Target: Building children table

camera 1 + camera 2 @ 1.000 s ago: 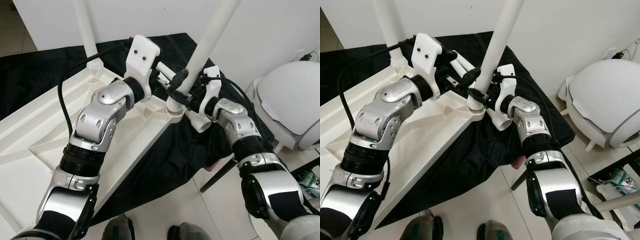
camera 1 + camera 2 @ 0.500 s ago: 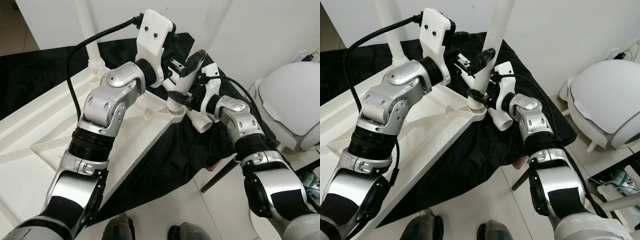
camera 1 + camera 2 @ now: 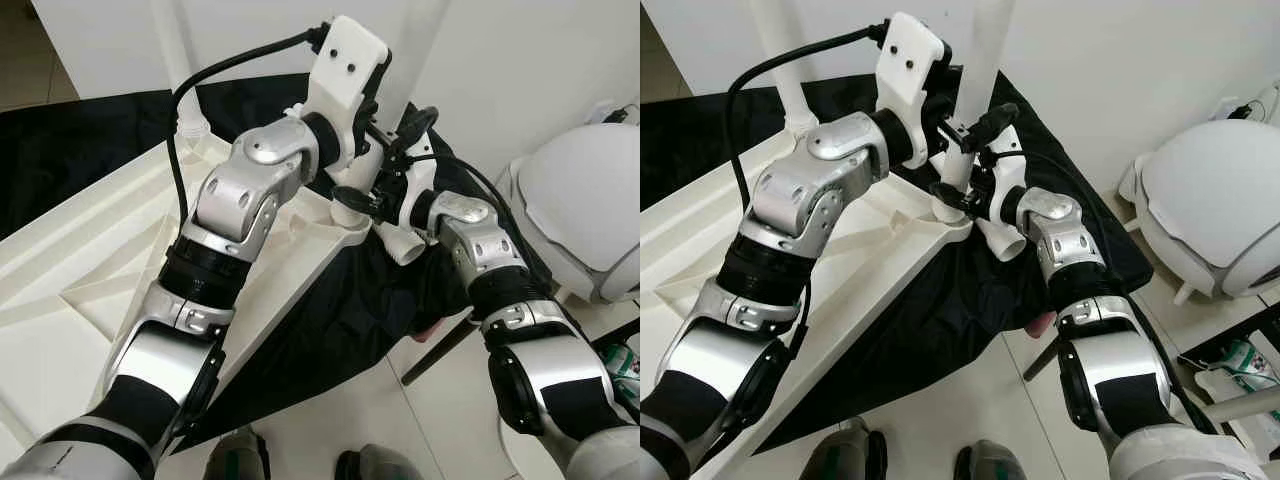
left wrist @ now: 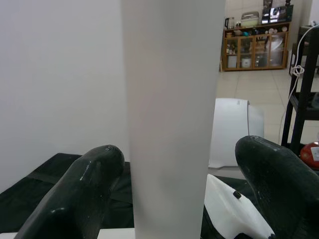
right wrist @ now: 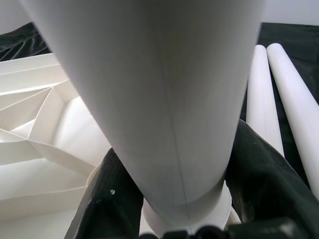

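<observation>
left gripper (image 3: 970, 125): upper centre of the head views, fingers (image 4: 79, 199) spread wide either side of the leg (image 4: 172, 109), not pressing it; sat higher on the leg than the right gripper.
right gripper (image 3: 958, 197): centre of the head views, fingers (image 5: 112, 199) clamped round the leg's base, just above its socket.
leg: white tube, upright, ran off the top edge; foot sat in the corner socket of the tabletop (image 3: 80, 270).
tabletop: white, upside down, ribs showing, left half of the head views, on a black cloth (image 3: 330, 320).
spare legs (image 5: 276, 94): two, lying on the cloth beside the corner.
second leg (image 3: 178, 70): upright, upper left.
</observation>
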Controlling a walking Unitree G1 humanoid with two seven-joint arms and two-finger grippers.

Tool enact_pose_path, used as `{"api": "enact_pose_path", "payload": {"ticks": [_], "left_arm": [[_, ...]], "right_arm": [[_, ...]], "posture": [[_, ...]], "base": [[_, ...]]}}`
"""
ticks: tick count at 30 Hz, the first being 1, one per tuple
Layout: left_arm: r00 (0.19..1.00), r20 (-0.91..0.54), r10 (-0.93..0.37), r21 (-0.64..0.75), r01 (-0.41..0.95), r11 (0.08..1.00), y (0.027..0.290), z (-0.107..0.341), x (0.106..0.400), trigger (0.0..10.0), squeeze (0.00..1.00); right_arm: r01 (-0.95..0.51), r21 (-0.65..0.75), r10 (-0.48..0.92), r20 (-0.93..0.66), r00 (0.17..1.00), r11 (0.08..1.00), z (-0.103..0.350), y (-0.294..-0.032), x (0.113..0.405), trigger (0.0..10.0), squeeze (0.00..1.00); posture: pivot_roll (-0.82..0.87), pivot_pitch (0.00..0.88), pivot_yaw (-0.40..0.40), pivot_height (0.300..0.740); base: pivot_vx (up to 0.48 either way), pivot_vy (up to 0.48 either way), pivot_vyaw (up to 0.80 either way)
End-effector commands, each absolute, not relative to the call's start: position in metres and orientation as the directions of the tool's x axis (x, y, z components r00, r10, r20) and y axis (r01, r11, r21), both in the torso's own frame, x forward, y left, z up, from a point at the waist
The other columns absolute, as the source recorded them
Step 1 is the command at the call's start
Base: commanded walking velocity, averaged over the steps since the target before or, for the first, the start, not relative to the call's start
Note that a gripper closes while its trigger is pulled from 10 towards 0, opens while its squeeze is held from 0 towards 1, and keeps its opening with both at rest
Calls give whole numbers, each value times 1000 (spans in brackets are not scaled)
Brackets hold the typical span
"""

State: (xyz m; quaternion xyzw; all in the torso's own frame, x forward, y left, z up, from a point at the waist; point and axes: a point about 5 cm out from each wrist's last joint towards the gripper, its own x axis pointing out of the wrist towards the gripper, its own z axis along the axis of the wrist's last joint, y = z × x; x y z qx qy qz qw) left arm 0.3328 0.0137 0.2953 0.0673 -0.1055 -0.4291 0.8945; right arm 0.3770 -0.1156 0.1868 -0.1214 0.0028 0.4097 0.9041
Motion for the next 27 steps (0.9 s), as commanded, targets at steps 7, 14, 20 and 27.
{"api": "enact_pose_path", "payload": {"ticks": [7,14,20,27], "left_arm": [[629,76,-774,248,740,625,5,297,341,8157,0],[643,93,-760,222,731,645,6,303,346,0,0],[646,114,-755,222,724,653,7,312,349,0,0],[644,115,-757,229,724,651,7,315,350,6745,0]], "right_arm": [[-742,-266,747,-104,657,616,196,-114,378,10000,0],[-739,-273,745,-106,659,615,196,-115,377,10000,0],[-737,-280,743,-109,661,615,194,-116,377,10000,0],[-737,-276,743,-108,661,616,194,-116,376,10000,0]], "posture": [[-40,0,-4,740],[-43,2,0,740],[-42,3,4,740],[-42,3,5,740]], "base": [[0,0,0],[0,0,0],[0,0,0],[0,0,0]]}}
